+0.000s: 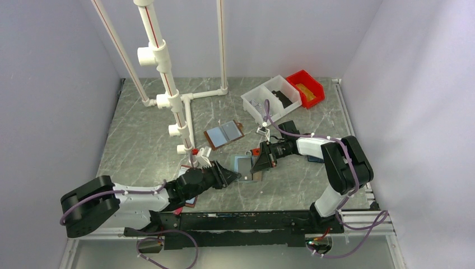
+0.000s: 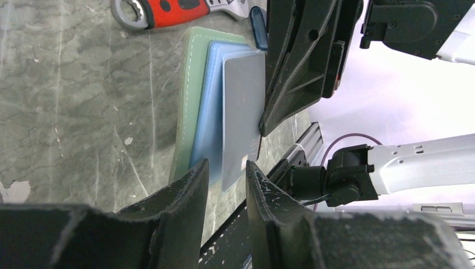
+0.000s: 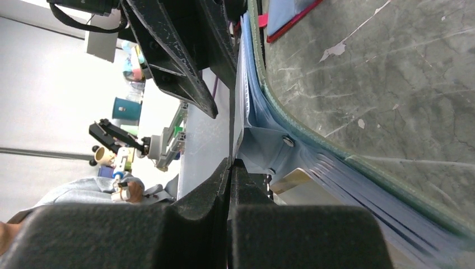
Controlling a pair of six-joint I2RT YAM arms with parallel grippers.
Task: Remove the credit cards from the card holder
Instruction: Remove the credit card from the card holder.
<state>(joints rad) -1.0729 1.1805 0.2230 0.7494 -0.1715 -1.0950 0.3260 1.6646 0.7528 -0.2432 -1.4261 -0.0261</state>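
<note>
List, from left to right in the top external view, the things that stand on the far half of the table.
White pipe frame → brown-edged folder → white bin → red bin.

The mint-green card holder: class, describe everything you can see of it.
The flat, pale mint-green card holder with a stitched edge is held up above the grey marble table, translucent blue leaves stacked on it. The right gripper pinches its top grey leaf; the left gripper hovers open at one end.
</note>
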